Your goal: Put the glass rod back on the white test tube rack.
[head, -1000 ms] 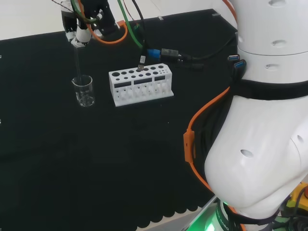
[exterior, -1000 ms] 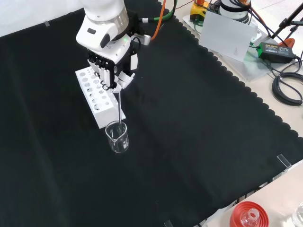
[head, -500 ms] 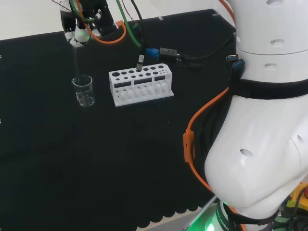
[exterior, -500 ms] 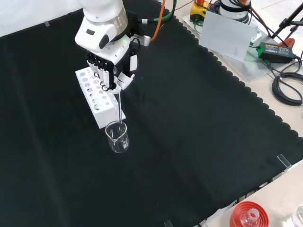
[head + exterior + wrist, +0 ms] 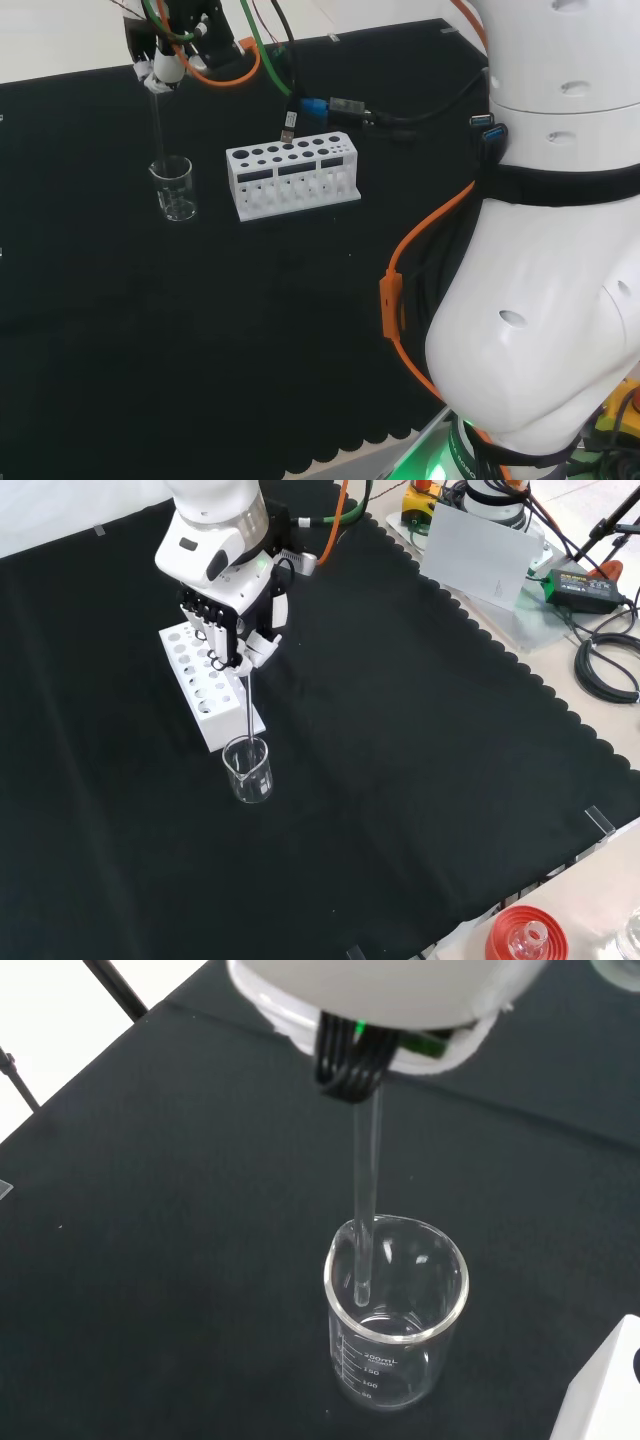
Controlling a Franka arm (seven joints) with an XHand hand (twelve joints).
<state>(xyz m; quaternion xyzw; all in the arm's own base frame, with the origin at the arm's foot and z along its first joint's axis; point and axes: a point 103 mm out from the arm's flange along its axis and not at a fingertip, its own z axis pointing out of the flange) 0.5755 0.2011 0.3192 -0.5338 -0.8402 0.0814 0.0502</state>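
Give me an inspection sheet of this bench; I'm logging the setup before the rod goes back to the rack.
Surface: black cloth covers the bench, scalloped edge at the front view's right.
Job's things: glass rod upright, lower end inside the clear beaker; white test tube rack beside the beaker.
Clutter: red ribbed ring off the cloth at the front view's bottom edge.
Hand: hand curled round the rod's top, above the beaker.
Cables: orange and green cables along the arm; black cables off the cloth.
Surroundings: white sheet and a black power brick beyond the cloth.
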